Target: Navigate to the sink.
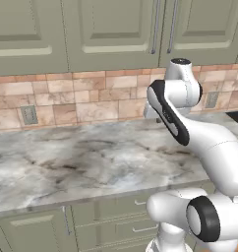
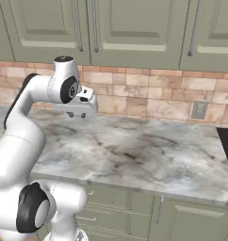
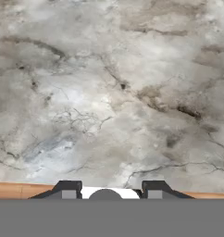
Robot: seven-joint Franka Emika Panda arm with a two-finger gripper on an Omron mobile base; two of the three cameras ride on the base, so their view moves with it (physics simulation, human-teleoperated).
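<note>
Grey-veined marble covers the table (image 1: pixel 91 157) in front of us, its surface running the full width of both base views, with dark streaks crossing the pale stone. Behind it, along the table's back edge, we see a backsplash (image 2: pixel 149 101) of tan and pink stone tiles, and above that a row of sage-green wall cabinets (image 1: pixel 111 29) with long metal handles. An outlet plate (image 1: pixel 28 115) sits in the backsplash toward the left in the left base view, and another (image 2: pixel 199 109) toward the right in the right base view. Below the table's front edge we see green drawers and doors (image 2: pixel 182 214) with small bar handles.

At the far right end of the table a black stovetop (image 2: pixel 227 148) cuts into the frame. We cannot find the sink on the stretch of table that we see.

Our white arm (image 1: pixel 190 133) folds up over the middle of the table, its hand held above the stone near the back edge. In the hand view the claw (image 3: pixel 111 190) looks straight down at the bare marble, with a strip of the orange-brown floor by the tips. Its two dark fingertips (image 3: pixel 69 189) stand apart with a clear gap between them and nothing in it, so we read it as open.
</note>
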